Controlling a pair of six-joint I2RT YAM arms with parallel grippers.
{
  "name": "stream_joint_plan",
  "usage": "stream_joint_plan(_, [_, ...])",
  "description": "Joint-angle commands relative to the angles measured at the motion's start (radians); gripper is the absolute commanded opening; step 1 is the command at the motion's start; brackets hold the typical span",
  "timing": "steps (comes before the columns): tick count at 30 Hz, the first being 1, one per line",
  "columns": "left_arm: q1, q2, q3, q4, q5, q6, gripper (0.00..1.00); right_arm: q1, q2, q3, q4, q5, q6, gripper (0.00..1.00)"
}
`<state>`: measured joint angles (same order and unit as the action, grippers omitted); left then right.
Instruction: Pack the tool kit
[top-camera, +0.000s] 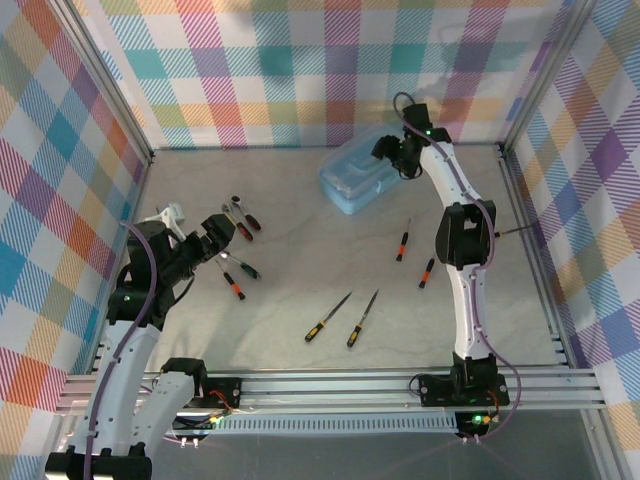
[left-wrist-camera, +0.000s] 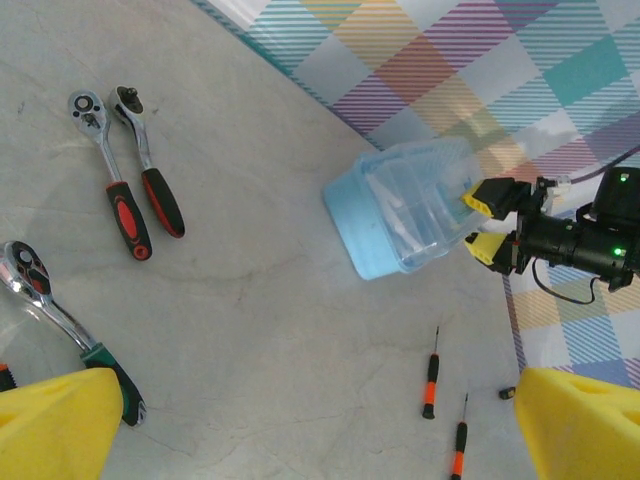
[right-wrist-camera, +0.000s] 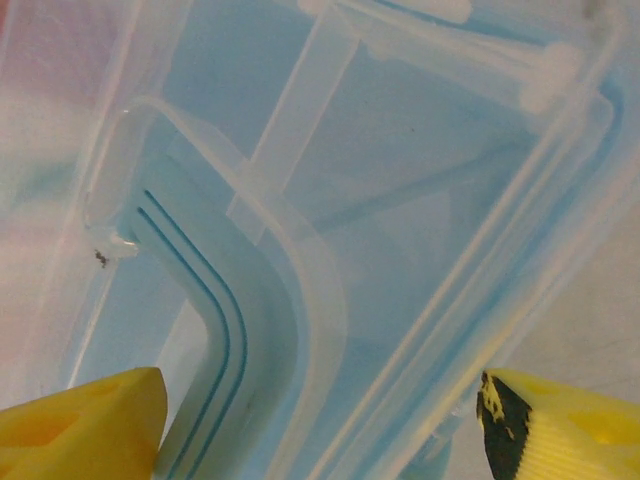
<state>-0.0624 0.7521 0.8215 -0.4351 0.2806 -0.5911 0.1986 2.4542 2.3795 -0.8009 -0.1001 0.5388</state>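
The tool kit's light-blue translucent case (top-camera: 355, 178) lies near the back wall with its clear lid down. My right gripper (top-camera: 392, 155) is at its right end. In the right wrist view its yellow fingers (right-wrist-camera: 85, 425) stand apart on either side of the case (right-wrist-camera: 350, 200), with the curved handle (right-wrist-camera: 240, 330) between them; the right gripper (right-wrist-camera: 320, 420) is open. Two black-orange screwdrivers (top-camera: 402, 241) (top-camera: 427, 272) lie right of centre, and two yellow-handled ones (top-camera: 327, 318) (top-camera: 362, 318) nearer the front. My left gripper (top-camera: 222, 235) hovers open at the left.
Two red-handled ratchets (left-wrist-camera: 110, 170) lie side by side at the left, with a green-handled ratchet (left-wrist-camera: 70, 325) just below them. In the left wrist view the case (left-wrist-camera: 405, 210) and the black-orange screwdrivers (left-wrist-camera: 431, 375) sit across bare table. Checked walls enclose three sides.
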Motion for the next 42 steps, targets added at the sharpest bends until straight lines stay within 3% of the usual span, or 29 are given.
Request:
stream_joint_plan(1, [-0.005, 0.015, 0.041, -0.046, 0.021, 0.003, 1.00, 0.058, -0.059, -0.135, -0.112, -0.083, -0.217, 0.80])
stream_joint_plan(5, [-0.010, 0.068, 0.098, -0.109, 0.022, 0.036, 0.97, 0.107, -0.189, -0.374, -0.044, -0.166, -0.343, 0.80])
stream_joint_plan(11, [-0.077, 0.177, 0.209, -0.191, 0.017, 0.076, 0.92, 0.190, -0.348, -0.626, -0.013, -0.109, -0.480, 0.79])
stream_joint_plan(14, [-0.142, 0.229, 0.250, -0.212, -0.037, 0.094, 0.91, 0.190, -0.415, -0.679, 0.022, -0.113, -0.507, 0.80])
stream_joint_plan(17, [-0.216, 0.292, 0.299, -0.242, -0.059, 0.096, 0.88, 0.191, -0.448, -0.628, -0.028, -0.201, -0.521, 0.80])
stream_joint_plan(21, [-0.359, 0.357, 0.352, -0.235, -0.160, 0.120, 0.89, 0.190, -0.539, -0.612, -0.004, -0.211, -0.463, 0.82])
stream_joint_plan(24, [-0.390, 0.444, 0.398, -0.240, -0.176, 0.142, 0.89, 0.189, -0.625, -0.629, 0.020, -0.166, -0.392, 0.83])
stream_joint_plan(35, [-0.493, 0.759, 0.638, -0.348, -0.185, 0.253, 0.89, 0.171, -0.899, -0.941, 0.106, 0.275, -0.086, 0.83])
stream_joint_plan(40, [-0.520, 0.859, 0.680, -0.343, -0.180, 0.283, 0.88, 0.157, -0.901, -0.977, 0.114, 0.264, -0.046, 0.83])
stream_joint_plan(42, [-0.532, 0.905, 0.715, -0.362, -0.178, 0.302, 0.87, 0.150, -0.899, -1.002, 0.141, 0.163, -0.060, 0.83])
